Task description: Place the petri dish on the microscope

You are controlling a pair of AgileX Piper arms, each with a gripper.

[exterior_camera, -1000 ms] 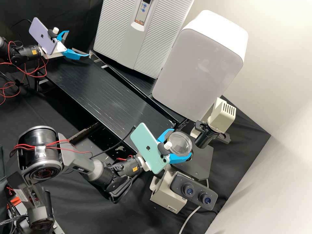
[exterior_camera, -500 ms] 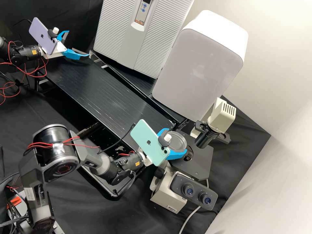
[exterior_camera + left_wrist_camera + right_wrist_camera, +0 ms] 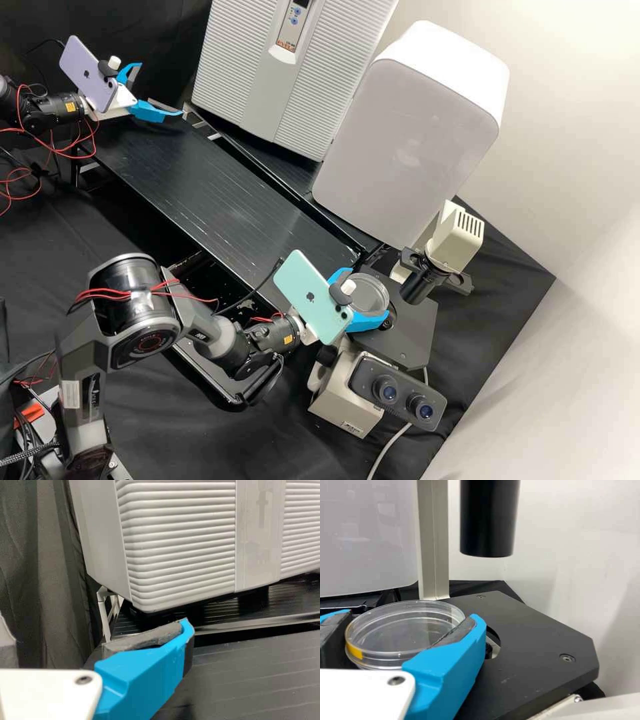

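Observation:
In the high view my right gripper [image 3: 367,297] is shut on the clear round petri dish [image 3: 371,288], over the near-left part of the black microscope stage [image 3: 415,333]. The right wrist view shows the dish [image 3: 400,632], yellow mark on its rim, between both fingers of my right gripper [image 3: 412,616]. It is beside the stage opening, below the black condenser tube [image 3: 487,520]; whether it touches the stage I cannot tell. My left gripper [image 3: 157,93] stands open at the upper left; in the left wrist view, my left gripper [image 3: 95,630] is by the grey ridged unit.
The microscope's lamp housing [image 3: 457,237] and tube overhang the stage, with the eyepieces [image 3: 400,399] at the near side. A white rounded box [image 3: 407,140] and the ridged unit [image 3: 247,73] stand behind the black bench [image 3: 207,183].
My right gripper has come down with the petri dish, first shifting left, then slightly right, and its arm links have swung rightward. The left arm has kept still.

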